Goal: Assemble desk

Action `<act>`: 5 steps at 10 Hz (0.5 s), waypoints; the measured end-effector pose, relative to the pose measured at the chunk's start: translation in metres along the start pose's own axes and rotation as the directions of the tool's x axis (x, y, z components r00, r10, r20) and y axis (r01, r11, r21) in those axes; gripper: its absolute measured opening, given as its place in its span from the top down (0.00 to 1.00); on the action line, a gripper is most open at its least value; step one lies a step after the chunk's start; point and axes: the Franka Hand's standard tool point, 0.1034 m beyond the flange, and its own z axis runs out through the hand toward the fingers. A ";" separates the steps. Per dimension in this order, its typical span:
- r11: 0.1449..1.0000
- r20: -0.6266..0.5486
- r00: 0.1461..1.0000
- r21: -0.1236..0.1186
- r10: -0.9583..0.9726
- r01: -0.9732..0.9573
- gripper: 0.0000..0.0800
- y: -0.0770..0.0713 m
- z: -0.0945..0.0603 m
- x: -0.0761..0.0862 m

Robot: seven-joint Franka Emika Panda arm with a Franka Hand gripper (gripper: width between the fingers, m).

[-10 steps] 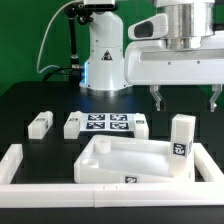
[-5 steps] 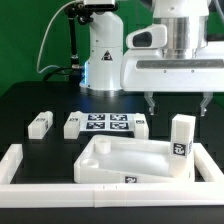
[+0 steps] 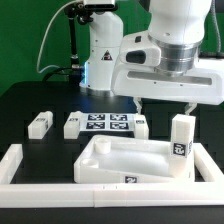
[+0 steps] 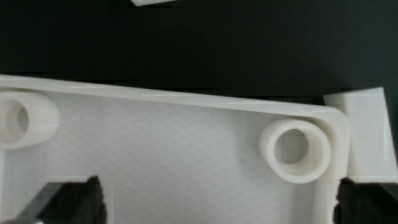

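Note:
The white rimmed tabletop panel (image 3: 135, 162) lies upside down inside the border wall, and two round sockets (image 4: 294, 150) show in the wrist view. One leg block (image 3: 181, 136) stands upright at the panel's corner on the exterior view's right. Three more leg blocks lie behind it: one (image 3: 40, 124) at the exterior view's left, one (image 3: 72, 125) by the marker board, and one (image 3: 142, 126) at the board's other end. My gripper (image 3: 163, 108) hangs open above the panel's rear part. Its dark fingers (image 4: 71, 200) are spread wide over the panel (image 4: 178, 140), with nothing between them.
The marker board (image 3: 107, 124) lies flat behind the panel. A low white border wall (image 3: 18, 165) runs along the front and both sides. The arm's white base (image 3: 103, 55) stands at the back on the black table.
The gripper has moved toward the exterior view's left and slightly lower, staying open. The parts on the table have not moved.

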 end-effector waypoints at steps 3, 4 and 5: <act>1.000 0.180 0.984 0.001 0.008 -0.008 0.19 0.023 0.035 -0.029; 1.000 0.254 0.967 0.002 0.030 -0.031 0.19 0.026 0.048 -0.040; 0.999 0.333 0.942 -0.011 0.034 -0.032 0.19 0.029 0.046 -0.042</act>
